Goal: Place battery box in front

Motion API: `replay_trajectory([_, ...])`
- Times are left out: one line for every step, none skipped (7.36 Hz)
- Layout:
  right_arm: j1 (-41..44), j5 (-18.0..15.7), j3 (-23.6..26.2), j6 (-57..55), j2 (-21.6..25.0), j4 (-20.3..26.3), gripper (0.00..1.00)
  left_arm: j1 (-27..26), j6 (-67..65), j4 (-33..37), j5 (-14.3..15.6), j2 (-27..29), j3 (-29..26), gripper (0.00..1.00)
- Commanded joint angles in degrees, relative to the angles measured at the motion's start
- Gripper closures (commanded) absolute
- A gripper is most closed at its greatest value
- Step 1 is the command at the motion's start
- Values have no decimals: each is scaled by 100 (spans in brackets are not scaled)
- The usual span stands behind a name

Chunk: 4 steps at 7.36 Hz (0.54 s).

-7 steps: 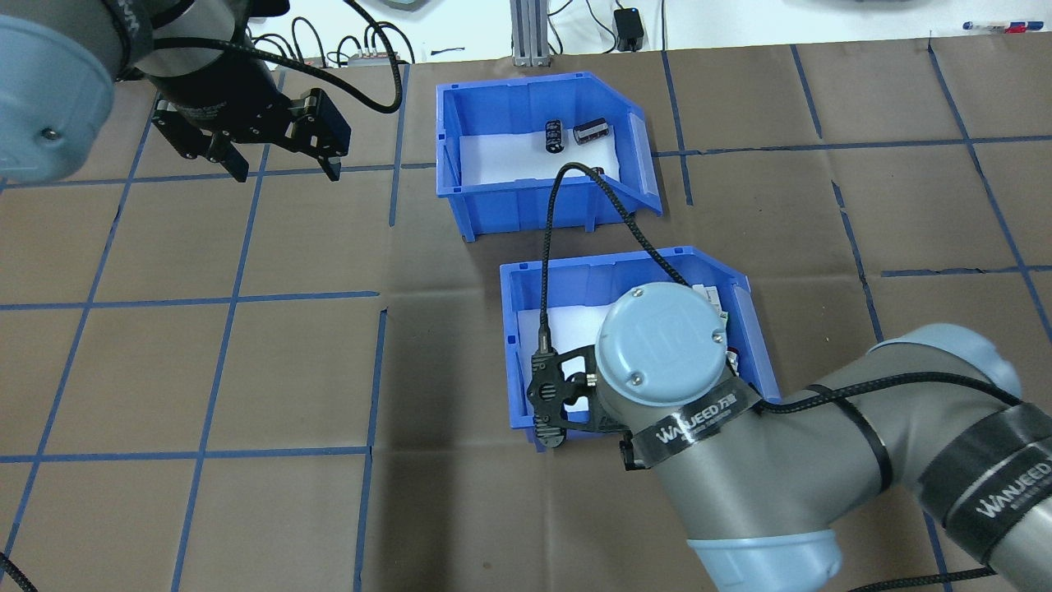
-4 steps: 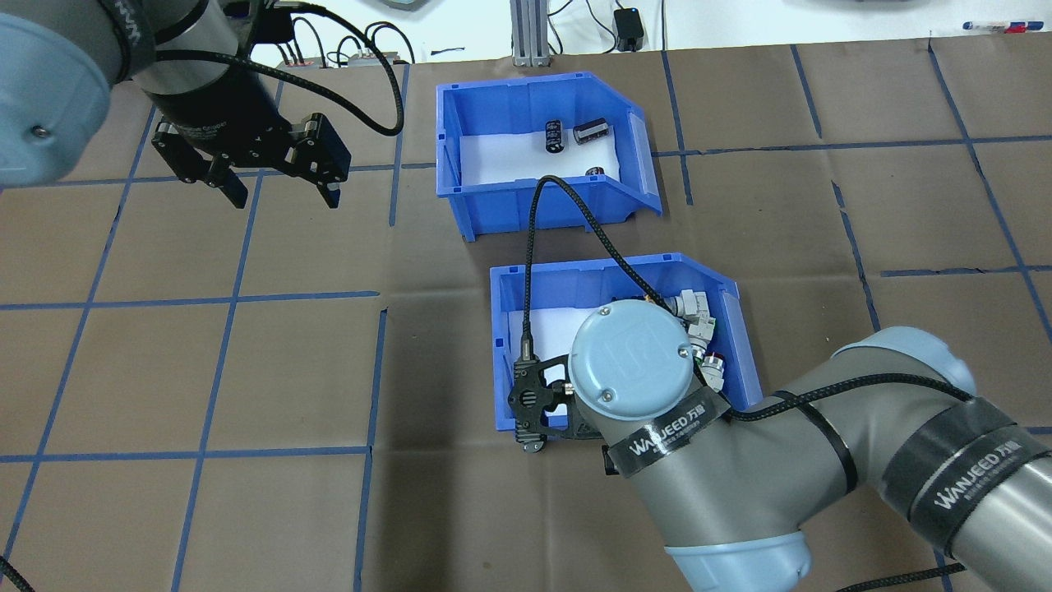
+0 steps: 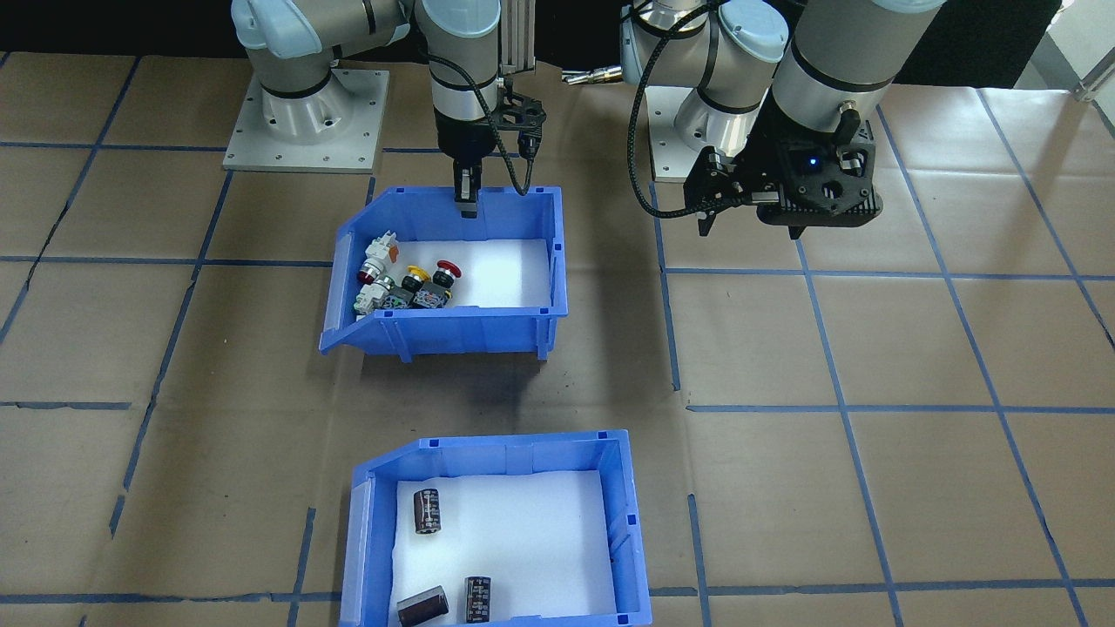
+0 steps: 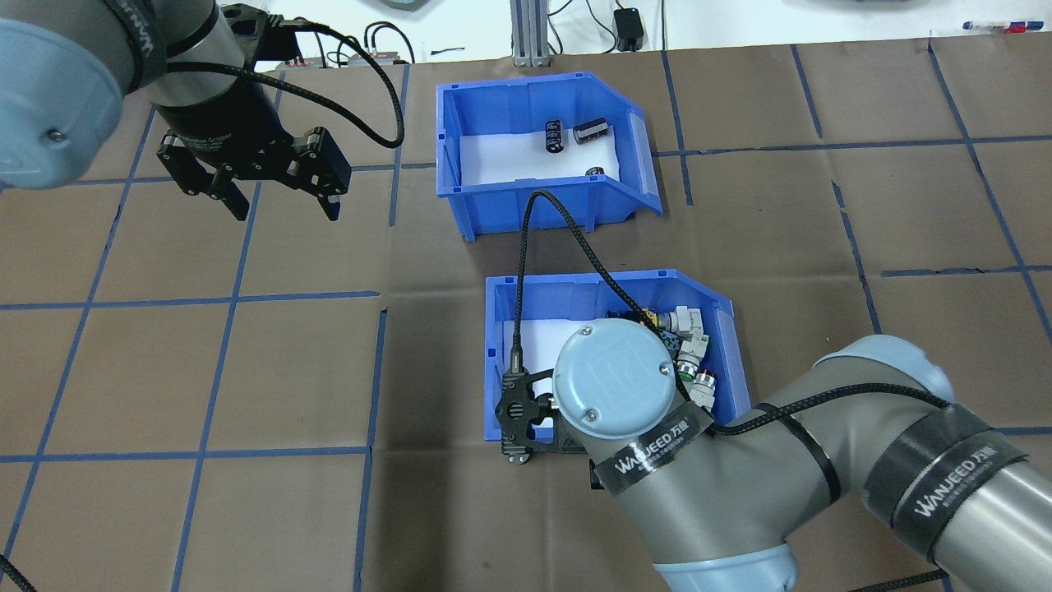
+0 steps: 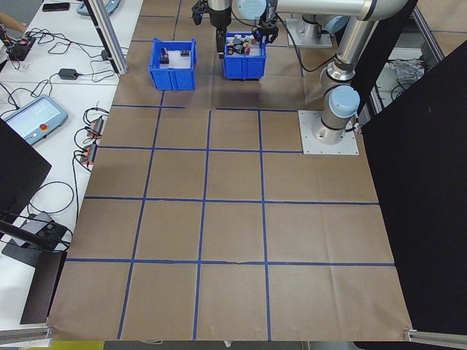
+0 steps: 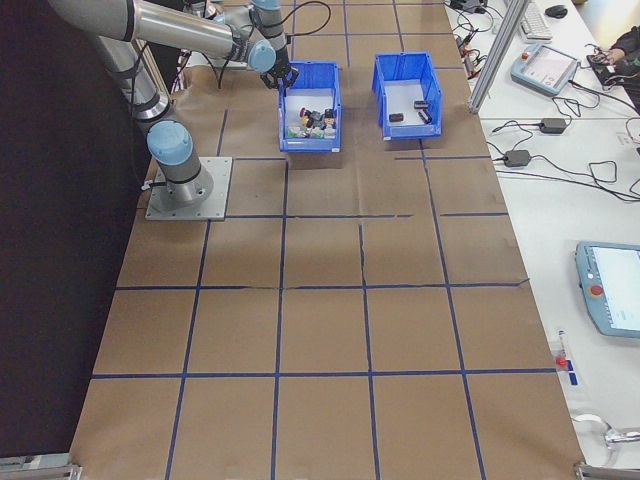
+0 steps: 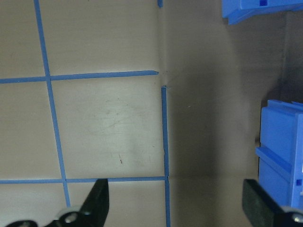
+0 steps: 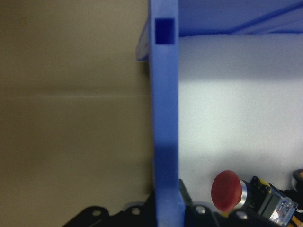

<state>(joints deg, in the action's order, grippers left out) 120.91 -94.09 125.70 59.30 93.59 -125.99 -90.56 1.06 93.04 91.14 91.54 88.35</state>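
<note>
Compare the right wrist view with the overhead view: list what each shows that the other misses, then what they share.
Only the right wrist view: the right gripper shut on the switch bin's near wall, one finger on each side, and a red-capped switch inside.
Only the overhead: the battery box farther out and the open left gripper over bare table.
Both: the switch bin and its white foam floor.
</note>
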Motion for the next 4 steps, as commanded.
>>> replay_trajectory([55,-22,-10,-58,-157,-180,77,91,0,3,-35,-48,6,0])
replay_trajectory([46,48,-28,-120,-166,-172,1,100,0,-14,-44,-48,-2,0])
replay_trajectory([46,14,-63,-155,-105,-154,0,100,0,-14,-27,-57,-2,0])
replay_trajectory([29,-39,-150,-164,9,-93,0,100,0,-23,-35,-57,-29,0])
